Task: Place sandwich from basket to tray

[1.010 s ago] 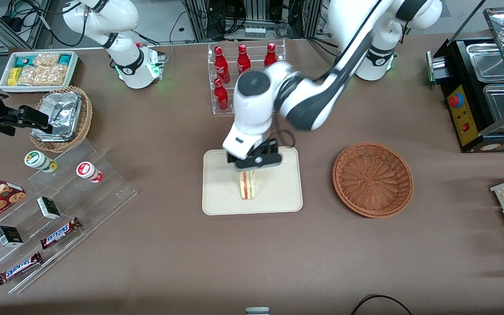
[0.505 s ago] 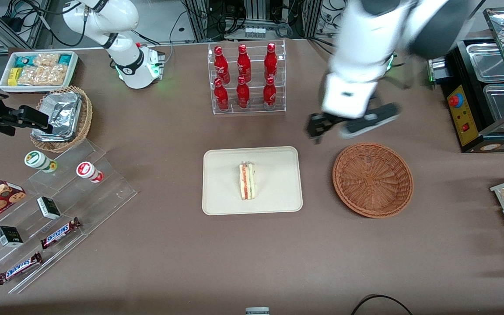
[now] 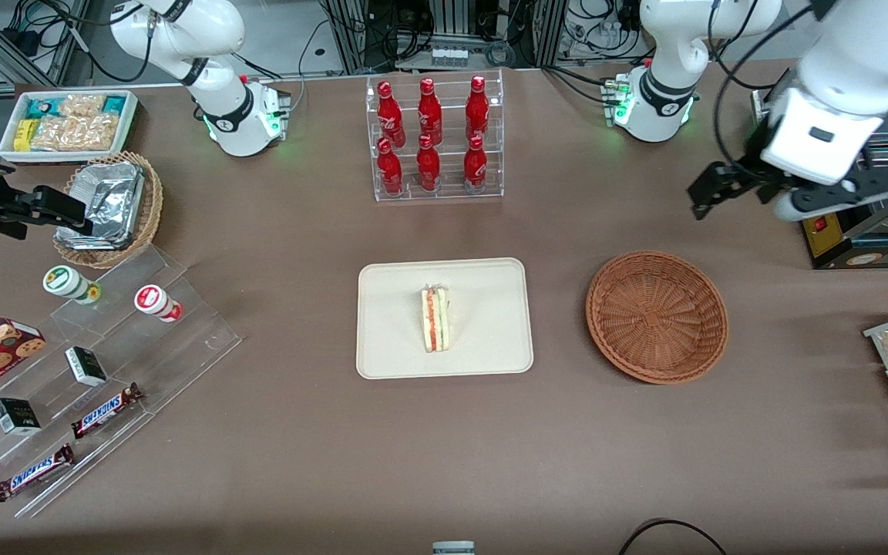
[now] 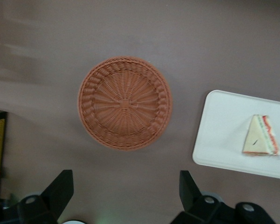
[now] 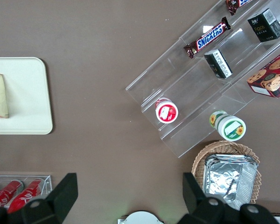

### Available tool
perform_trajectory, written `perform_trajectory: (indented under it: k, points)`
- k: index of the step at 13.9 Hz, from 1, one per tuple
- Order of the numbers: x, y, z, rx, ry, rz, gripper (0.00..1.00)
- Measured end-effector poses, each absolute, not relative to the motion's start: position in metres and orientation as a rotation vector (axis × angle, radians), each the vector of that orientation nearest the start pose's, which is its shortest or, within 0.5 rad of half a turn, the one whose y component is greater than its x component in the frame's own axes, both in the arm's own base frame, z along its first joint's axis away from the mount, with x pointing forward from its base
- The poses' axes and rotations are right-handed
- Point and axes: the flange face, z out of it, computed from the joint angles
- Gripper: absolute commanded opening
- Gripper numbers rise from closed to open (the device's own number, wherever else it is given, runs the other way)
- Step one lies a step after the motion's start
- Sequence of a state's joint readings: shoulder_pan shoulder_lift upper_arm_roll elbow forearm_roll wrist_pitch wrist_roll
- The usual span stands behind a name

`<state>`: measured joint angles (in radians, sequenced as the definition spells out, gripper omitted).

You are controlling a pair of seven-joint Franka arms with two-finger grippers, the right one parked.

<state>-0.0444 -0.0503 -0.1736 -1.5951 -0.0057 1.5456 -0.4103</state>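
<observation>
Front view: sandwich [image 3: 436,319] lies on its side on the tray [image 3: 390,362], near the middle. Basket [image 3: 656,316] empty. Gripper [image 3: 729,193] hangs high toward the working arm's end of the table, fingers spread wide, holding nothing. Task looks done. Little risk left; a careless return sweep could clip the basket's rim.

The whole table is being looked down on steeply from the front. The basket [image 4: 124,102] and tray [image 4: 224,135] are being viewed from high above, past the wide-open gripper [image 4: 126,196]. That tray [image 5: 28,93] is also being caught by the parked wrist camera.
</observation>
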Motion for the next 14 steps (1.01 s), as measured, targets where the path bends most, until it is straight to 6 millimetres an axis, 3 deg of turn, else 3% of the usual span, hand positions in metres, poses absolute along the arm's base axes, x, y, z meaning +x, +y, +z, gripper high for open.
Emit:
perform_trajectory:
  k: [3, 7, 14]
  points:
    - [0.527, -0.077, 0.634, -3.13, -0.132, 0.051, 1.0]
    - [0.532, -0.03, 0.635, -3.14, -0.081, 0.054, 1.0]
    - [0.556, -0.019, 0.636, -3.146, 0.098, 0.026, 1.0]
